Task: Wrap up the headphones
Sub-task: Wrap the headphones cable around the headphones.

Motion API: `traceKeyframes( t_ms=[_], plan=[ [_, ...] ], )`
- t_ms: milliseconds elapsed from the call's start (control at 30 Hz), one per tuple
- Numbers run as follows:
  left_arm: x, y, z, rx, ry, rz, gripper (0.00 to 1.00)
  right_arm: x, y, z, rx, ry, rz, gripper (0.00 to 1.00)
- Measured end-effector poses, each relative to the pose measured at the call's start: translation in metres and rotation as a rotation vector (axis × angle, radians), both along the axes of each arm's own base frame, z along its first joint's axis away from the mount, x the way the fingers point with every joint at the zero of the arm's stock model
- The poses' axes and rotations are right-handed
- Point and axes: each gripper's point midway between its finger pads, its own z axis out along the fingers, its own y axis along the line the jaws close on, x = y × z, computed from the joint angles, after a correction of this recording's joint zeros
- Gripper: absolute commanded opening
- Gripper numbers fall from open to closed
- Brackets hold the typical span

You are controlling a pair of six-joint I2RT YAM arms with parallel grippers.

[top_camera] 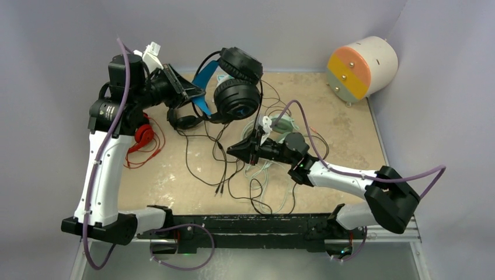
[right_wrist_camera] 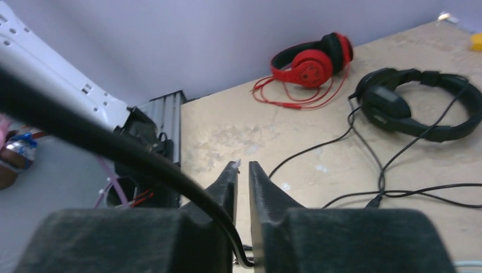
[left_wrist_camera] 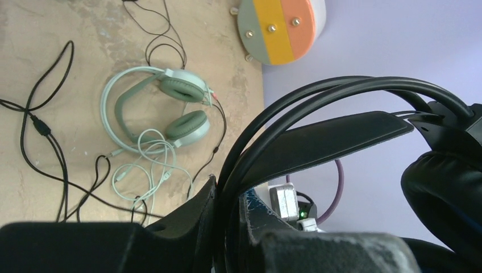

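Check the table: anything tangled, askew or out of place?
Yes. Loose black cables sprawl crossed mid-table, mixing with the cable of the mint headset. The drum lies on its side in the far right corner.

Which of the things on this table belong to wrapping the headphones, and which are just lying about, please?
Job: black headphones with blue band, gripped by the left gripper; black cable in the right gripper; red headphones; mint-green headphones; small black headset.
Lying about: cream drum with orange face.

Table (top_camera: 350, 146), tan: red headphones (top_camera: 143, 135), mint-green headphones (left_wrist_camera: 183, 90), small black headset (right_wrist_camera: 387, 102), cream drum (top_camera: 373, 58).
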Motion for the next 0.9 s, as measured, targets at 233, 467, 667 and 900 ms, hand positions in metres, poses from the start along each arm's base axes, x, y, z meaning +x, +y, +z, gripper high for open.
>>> traceKeyframes(
  t_ms=[233, 467, 667, 900],
  plan=[
    [0.028, 0.014, -0.029, -0.035, 0.141, 0.126, 0.0, -0.032, 0.011, -0.008, 0.005, 0.053, 0.09, 0.0],
    [0.048, 0.039, -0.103, -0.062, 0.352, 0.285, 0.0, -0.06, 0.02, -0.02, -0.031, 0.13, 0.156, 0.0],
    [0.05, 0.05, -0.128, -0.064, 0.398, 0.353, 0.0, -0.057, 0.022, -0.04, -0.124, 0.212, 0.144, 0.0],
    [0.037, 0.048, -0.124, -0.164, 0.366, 0.286, 0.0, -0.048, 0.025, -0.053, -0.184, 0.261, 0.115, 0.0]
  ],
)
